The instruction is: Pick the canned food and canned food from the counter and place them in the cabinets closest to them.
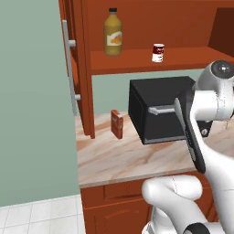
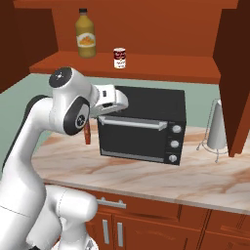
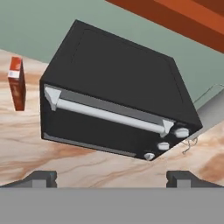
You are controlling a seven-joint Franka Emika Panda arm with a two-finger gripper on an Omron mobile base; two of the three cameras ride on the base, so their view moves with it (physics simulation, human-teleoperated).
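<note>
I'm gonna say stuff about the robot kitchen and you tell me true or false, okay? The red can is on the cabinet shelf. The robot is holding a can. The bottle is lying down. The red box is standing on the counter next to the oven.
1. The red can is on the cabinet shelf. True.
2. The robot is holding a can. False: the gripper is open and holds nothing.
3. The bottle is lying down. False: it stands upright on the shelf.
4. The red box stands on the counter next to the oven. True.
</note>
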